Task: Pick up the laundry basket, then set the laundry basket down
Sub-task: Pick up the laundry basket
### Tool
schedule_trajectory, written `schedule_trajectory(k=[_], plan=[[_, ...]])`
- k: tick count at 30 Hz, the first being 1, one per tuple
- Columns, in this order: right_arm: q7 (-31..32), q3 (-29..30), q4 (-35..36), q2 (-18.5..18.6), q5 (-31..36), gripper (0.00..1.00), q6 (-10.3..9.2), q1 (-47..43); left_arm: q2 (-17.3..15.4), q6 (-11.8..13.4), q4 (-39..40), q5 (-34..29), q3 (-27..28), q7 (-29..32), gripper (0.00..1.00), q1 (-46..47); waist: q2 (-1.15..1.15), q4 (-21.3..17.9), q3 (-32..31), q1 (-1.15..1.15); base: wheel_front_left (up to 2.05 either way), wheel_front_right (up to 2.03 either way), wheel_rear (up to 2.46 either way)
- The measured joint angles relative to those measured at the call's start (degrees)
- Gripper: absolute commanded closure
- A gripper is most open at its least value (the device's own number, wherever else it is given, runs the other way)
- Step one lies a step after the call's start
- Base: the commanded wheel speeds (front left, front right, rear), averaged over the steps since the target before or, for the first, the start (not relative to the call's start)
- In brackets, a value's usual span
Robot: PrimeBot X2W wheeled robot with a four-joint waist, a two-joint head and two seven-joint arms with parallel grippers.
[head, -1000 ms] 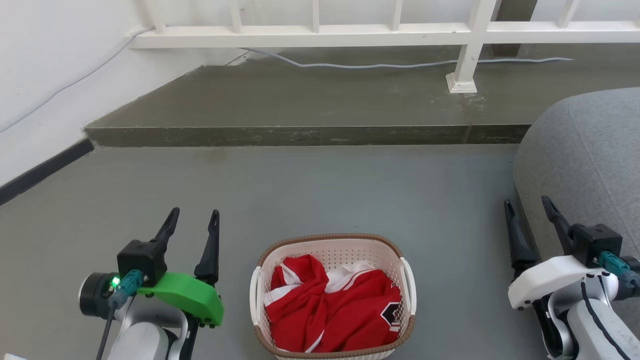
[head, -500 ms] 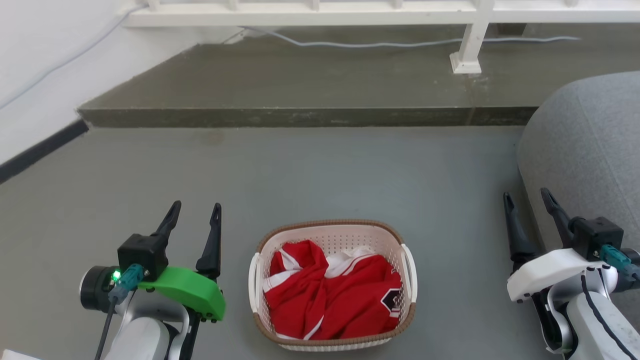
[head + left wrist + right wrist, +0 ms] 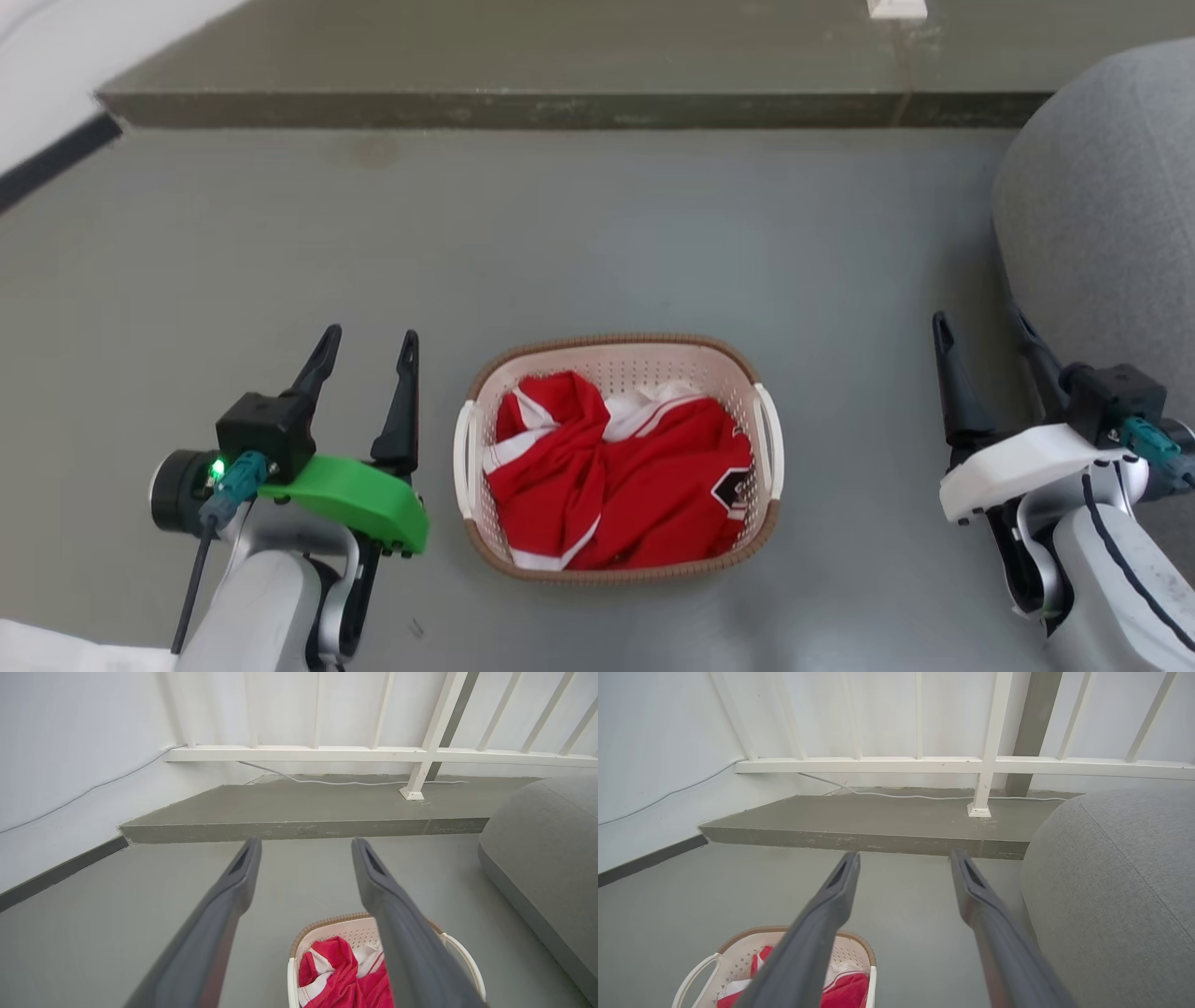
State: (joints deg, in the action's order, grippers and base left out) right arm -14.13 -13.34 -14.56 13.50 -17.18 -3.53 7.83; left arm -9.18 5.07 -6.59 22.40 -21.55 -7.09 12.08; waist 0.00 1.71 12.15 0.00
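Hovering at the near left, the left gripper (image 3: 370, 334) has its two dark fingers spread apart with nothing between them; it is near the left handle of the laundry basket (image 3: 611, 340) and clear of it. The basket sits upright on the grey floor (image 3: 607, 233), near centre, between the two grippers; a red and white garment (image 3: 644, 476) lies crumpled inside; both white side handles are free. The right gripper (image 3: 977, 317), at the near right and well apart from the basket, also has parted, empty fingers; it is just beside a grey upholstered seat (image 3: 1102, 205). At the far side a raised concrete step (image 3: 523, 107) carries a white railing (image 3: 327, 753) and a pale cable (image 3: 336, 782).
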Motion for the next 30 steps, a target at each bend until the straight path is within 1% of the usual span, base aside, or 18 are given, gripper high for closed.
schedule_trajectory(k=[8, 11, 16, 22, 26, 28, 30], plan=[[0.1, -0.1, -0.4, 0.0, 0.0, 0.00, 0.11, 2.6, 1.1, 0.0, -0.2, 0.0, 0.0, 0.0, 0.00, 3.3, 0.00, 0.0, 6.3, 0.00, 0.00, 0.00, 0.00], [0.1, -0.3, -0.7, 0.0, 0.0, 0.00, 0.52, 3.7, 1.4, -0.2, -0.5, 0.3, 0.1, 0.0, 0.00, 4.5, 0.00, 0.1, 8.7, 0.00, 0.00, 0.00, 0.00], [0.8, -1.8, -1.7, 0.0, 0.4, 0.00, 1.33, 6.4, 2.4, -1.4, -1.8, 1.2, 0.8, -0.7, 0.00, 7.3, 0.00, 0.1, 12.7, 0.01, 0.00, 0.00, 0.00], [1.7, -3.0, -3.6, -0.2, 0.9, 0.00, 2.11, 11.0, 2.4, -3.2, -5.5, 1.6, 1.0, -0.6, 0.00, 11.4, 0.00, 0.0, 17.7, 0.01, 0.00, 0.00, 0.00], [2.5, -4.0, -5.1, -0.8, 1.7, 0.00, 3.02, 14.7, 2.6, -5.3, -8.8, 3.5, 1.0, 1.0, 0.00, 15.0, 0.00, -0.1, 20.9, 0.00, 0.00, 0.00, 0.00], [3.0, -4.7, -6.1, -0.8, 2.8, 0.00, 3.03, 16.9, 2.7, -5.9, -10.7, 4.4, 1.0, 1.8, 0.00, 16.9, 0.00, -0.1, 22.6, 0.00, 0.00, 0.00, 0.00], [3.2, -5.3, -7.4, -1.0, 3.2, 0.00, 3.57, 19.0, 2.7, -6.7, -12.4, 4.7, 1.0, 2.6, 0.00, 19.0, 0.00, -0.2, 24.2, 0.00, 0.00, 0.00, 0.00]])
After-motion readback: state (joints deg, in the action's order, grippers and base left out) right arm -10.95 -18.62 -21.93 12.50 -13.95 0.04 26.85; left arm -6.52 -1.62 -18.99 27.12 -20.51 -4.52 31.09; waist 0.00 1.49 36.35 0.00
